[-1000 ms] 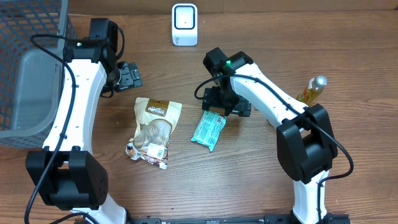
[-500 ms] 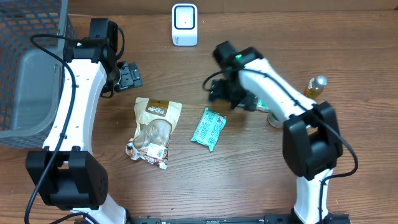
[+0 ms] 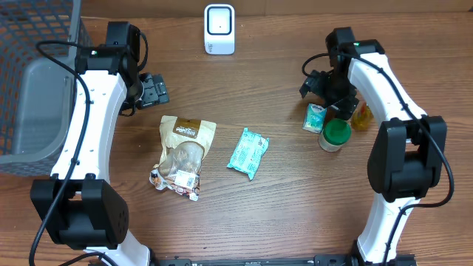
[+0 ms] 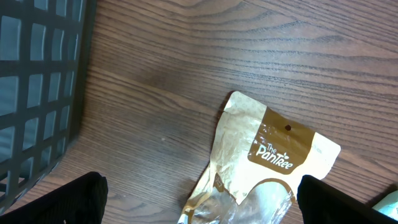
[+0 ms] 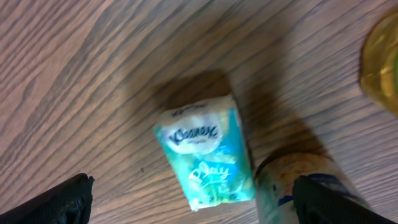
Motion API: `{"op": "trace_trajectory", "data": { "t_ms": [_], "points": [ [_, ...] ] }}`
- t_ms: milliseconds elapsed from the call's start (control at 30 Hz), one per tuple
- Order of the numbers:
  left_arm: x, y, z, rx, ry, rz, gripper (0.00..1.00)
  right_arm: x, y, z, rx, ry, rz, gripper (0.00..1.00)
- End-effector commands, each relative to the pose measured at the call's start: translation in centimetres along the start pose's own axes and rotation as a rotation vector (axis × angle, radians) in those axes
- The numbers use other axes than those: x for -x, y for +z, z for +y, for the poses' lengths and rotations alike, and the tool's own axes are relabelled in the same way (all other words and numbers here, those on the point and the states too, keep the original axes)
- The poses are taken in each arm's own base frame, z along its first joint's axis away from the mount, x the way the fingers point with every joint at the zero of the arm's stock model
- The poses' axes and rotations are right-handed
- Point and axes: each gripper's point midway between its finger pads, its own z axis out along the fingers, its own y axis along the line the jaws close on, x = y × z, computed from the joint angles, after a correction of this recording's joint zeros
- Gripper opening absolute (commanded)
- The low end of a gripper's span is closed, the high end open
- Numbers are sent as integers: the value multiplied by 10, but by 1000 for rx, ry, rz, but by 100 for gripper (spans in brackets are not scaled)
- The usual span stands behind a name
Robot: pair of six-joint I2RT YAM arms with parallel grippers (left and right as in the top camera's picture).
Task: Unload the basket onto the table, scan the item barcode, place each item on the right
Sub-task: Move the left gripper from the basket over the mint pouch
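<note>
At the far left a wire basket (image 3: 37, 37) stands on the table (image 3: 295, 222). My left gripper (image 3: 155, 90) hangs just to the right of it above bare wood, jaws spread wide with nothing between them. In the left wrist view my two fingers (image 4: 62, 199) sit in the bottom corners, well apart, with the basket's mesh along the left side.

Just below that gripper, nearer my base, a brown snack pouch (image 3: 183, 148) lies flat on the wood. Its printed label end points toward the gripper, and I am not touching it. To its right, apart from it, a teal packet (image 3: 247, 152) lies flat and a little tilted, about mid-table.

At the far edge of the table, in line with the gap between pouch and packet, stands the white scanner (image 3: 219, 28). It is well apart from every item.

Further right, my right gripper (image 3: 325, 94) hovers over a small cluster, jaws wide and empty. Under it lies a tissue pack (image 3: 315, 117). The right wrist view shows the pack flat on the wood, between the spread of my fingers (image 5: 56, 199), gripped by neither. A green-lidded jar (image 3: 335, 134) stands just beside the pack's near corner; the blurred view does not show whether they touch. A bottle (image 3: 362, 114) of yellow liquid stands just right of both.

I cannot tell which item is meant for scanning; all of them rest on the table, none in my grasp.
</note>
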Motion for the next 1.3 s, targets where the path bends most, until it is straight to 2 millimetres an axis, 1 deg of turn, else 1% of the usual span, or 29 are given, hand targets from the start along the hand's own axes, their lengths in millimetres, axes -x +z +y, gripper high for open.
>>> {"op": "trace_trajectory", "data": {
  "t_ms": [0, 267, 833, 933, 1033, 1067, 1167, 1233, 1267],
  "points": [
    [4, -4, -2, 5, 16, -20, 100, 10, -16, 4, 42, 6, -37, 100],
    [4, -4, -2, 4, 16, -19, 100, 14, -17, 7, 52, 5, -52, 100],
    [5, -4, -2, 3, 14, -22, 99, 14, -17, 7, 52, 5, -52, 100],
    [15, -5, -11, -44, -23, -60, 100, 14, -17, 7, 52, 5, -52, 100],
    [18, -6, -21, -98, -29, -67, 100, 14, -17, 7, 52, 5, -52, 100],
    [16, -6, -28, -140, -36, -51, 100, 14, -17, 7, 52, 5, -52, 100],
    [1, -14, -62, -340, -41, 38, 100, 14, -17, 7, 52, 5, -52, 100],
    [-7, -20, -79, -431, -29, 78, 100, 14, -17, 7, 52, 5, -52, 100],
    [-10, -21, -83, -446, -24, 89, 100, 14, -17, 7, 52, 5, -52, 100]
  ]
}}
